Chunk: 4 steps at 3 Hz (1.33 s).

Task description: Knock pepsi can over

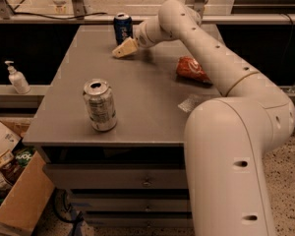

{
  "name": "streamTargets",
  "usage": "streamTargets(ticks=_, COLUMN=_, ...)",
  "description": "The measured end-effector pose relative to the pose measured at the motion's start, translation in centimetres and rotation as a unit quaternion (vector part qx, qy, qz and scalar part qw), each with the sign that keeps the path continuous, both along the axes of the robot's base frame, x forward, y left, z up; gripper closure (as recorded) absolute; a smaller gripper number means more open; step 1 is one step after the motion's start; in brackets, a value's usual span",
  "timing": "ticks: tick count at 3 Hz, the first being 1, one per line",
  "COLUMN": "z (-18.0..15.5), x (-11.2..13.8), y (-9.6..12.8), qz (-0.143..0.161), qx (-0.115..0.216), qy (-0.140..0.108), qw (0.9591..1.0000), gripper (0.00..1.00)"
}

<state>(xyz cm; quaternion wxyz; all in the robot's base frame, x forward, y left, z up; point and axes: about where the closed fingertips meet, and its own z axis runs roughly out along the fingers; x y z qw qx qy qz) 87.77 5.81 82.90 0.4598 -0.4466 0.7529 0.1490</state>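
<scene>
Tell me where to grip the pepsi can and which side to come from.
Probably best to grip the pepsi can around its mid-body, across the round side wall: it stands upright, so the wall is the part that is exposed. Come from the near side. The can sits at the far edge of the table, and the end effector is low over the table just in front of it.
</scene>
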Motion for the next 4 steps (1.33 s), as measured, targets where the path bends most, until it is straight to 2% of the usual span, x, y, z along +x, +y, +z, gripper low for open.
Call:
streamTargets(ticks=1, z=0.0, x=0.0, y=0.0, qz=0.0, qx=0.0, qy=0.0, qw=1.0, gripper=0.0)
streamTargets(ticks=2, z=1.8, x=0.6, y=0.0, qz=0.012, qx=0.033, qy=-0.008, qw=0.9993, gripper=0.0)
streamTargets(ticks=3, z=5.9, x=1.1, y=0.1, qz=0.03, qx=0.088, qy=-0.035, qw=0.9951, gripper=0.0)
streamTargets(ticks=4, z=8.2, x=1.4, y=0.0, qz=0.034, qx=0.119, qy=-0.048, qw=0.9912, gripper=0.0)
